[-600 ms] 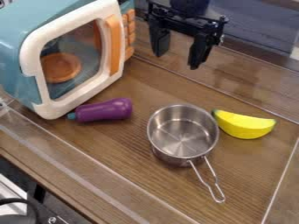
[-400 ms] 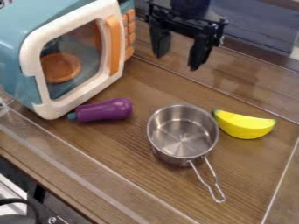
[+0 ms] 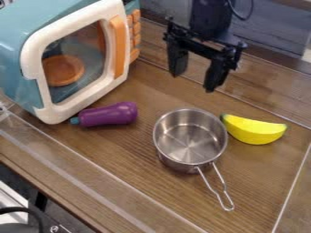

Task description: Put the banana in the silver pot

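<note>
The yellow banana (image 3: 254, 130) lies on the wooden table at the right, just beside the rim of the silver pot (image 3: 190, 140). The pot stands upright and empty in the middle, its thin wire handle (image 3: 217, 188) pointing toward the near right. My black gripper (image 3: 198, 69) hangs above the table behind the pot and up-left of the banana, pointing down. Its fingers stand apart, open, with nothing between them.
A teal-and-white toy microwave (image 3: 67, 55) with an orange item inside fills the left side. A purple toy eggplant (image 3: 107, 115) lies in front of it, left of the pot. A clear raised wall (image 3: 73, 168) borders the table's near edge.
The gripper has moved right and lower, toward the pot and banana, still open. The banana, pot and eggplant have not moved.
</note>
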`<control>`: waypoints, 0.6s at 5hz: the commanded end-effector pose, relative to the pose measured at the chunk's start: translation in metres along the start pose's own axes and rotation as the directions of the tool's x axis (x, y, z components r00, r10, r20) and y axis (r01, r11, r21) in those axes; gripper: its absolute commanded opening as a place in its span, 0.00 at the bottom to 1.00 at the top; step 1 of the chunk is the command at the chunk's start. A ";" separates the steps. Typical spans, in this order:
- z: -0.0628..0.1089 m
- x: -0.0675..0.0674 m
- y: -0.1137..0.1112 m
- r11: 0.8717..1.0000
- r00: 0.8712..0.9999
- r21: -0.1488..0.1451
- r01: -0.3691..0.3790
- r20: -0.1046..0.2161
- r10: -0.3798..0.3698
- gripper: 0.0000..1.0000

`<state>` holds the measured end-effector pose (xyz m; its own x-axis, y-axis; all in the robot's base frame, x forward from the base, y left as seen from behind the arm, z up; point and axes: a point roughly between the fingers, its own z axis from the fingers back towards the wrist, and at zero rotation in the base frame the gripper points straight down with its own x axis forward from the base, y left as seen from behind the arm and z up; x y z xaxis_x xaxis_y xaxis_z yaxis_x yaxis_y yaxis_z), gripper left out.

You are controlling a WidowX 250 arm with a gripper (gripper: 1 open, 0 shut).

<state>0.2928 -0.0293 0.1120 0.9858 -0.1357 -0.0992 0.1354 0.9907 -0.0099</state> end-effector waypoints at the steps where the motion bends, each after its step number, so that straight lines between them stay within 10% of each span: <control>1: 0.007 0.002 -0.012 0.998 0.997 0.011 0.063 0.035 -0.063 1.00; 3: 0.004 0.008 -0.037 0.978 0.977 0.042 0.206 0.055 -0.208 1.00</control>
<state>0.2934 -0.0666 0.1065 0.9405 -0.3319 -0.0727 0.3330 0.9429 0.0023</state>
